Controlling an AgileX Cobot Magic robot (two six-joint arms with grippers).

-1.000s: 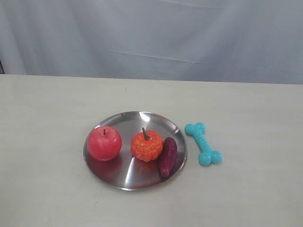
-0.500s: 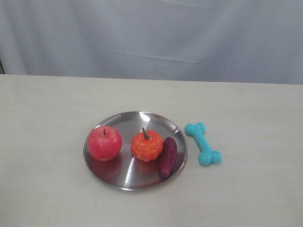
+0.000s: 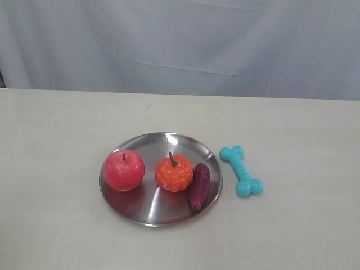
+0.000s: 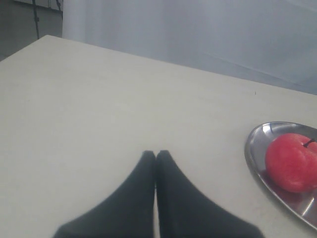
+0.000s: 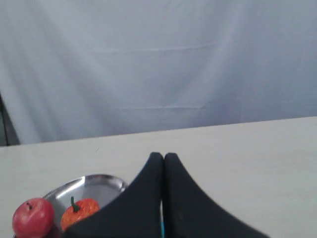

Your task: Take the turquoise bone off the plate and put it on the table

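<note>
Turquoise bone (image 3: 241, 170) lay on the tabletop (image 3: 67, 140) between plate (image 3: 147, 207) and right edge, clear of the clenched right claw (image 5: 163, 157); left claw (image 4: 156, 154) clenched.

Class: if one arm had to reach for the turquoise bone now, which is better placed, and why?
Probably the right. The turquoise bone lies on the table right of the plate, on the right arm's side. The left wrist view shows the plate's rim and a red apple, no bone.

Turquoise bone (image 3: 241, 171), silver plate (image 3: 163, 140), red apple (image 3: 124, 170), orange pumpkin (image 3: 174, 174), purple vegetable (image 3: 199, 185), cream table (image 3: 56, 129).
</note>
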